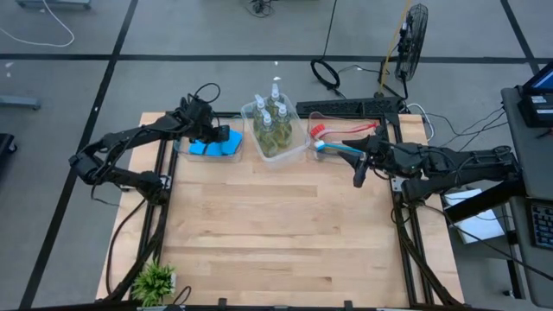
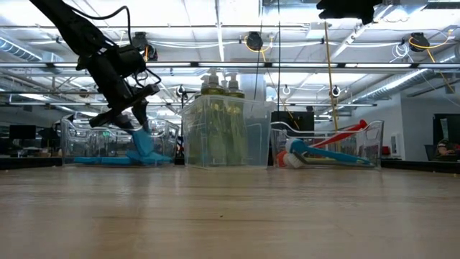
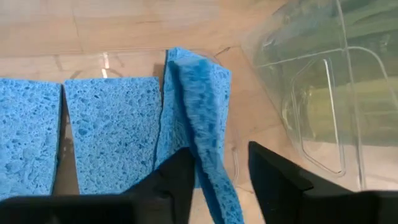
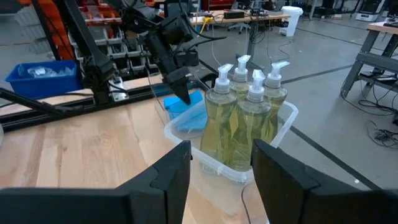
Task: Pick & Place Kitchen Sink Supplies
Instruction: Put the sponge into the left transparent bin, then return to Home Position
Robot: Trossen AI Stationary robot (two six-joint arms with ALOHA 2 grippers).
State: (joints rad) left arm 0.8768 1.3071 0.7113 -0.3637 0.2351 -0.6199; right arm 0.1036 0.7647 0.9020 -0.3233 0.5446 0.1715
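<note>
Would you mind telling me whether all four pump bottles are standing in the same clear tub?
Yes, the four pump bottles stand upright together inside one clear tub, as the right wrist view shows.

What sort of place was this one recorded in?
Most likely a robotics lab or workshop: a wooden table on a dark metal frame, a grey concrete floor with trailing cables, and workbenches under an open ceiling with strip lights.

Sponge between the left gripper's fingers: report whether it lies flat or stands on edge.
On edge. The sponge stands tilted between the left gripper's open fingers; its neighbours lie flat.

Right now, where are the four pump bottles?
In the high view, the pump bottles stand in the middle clear tub at the table's far edge, between the sponges and brushes.
</note>
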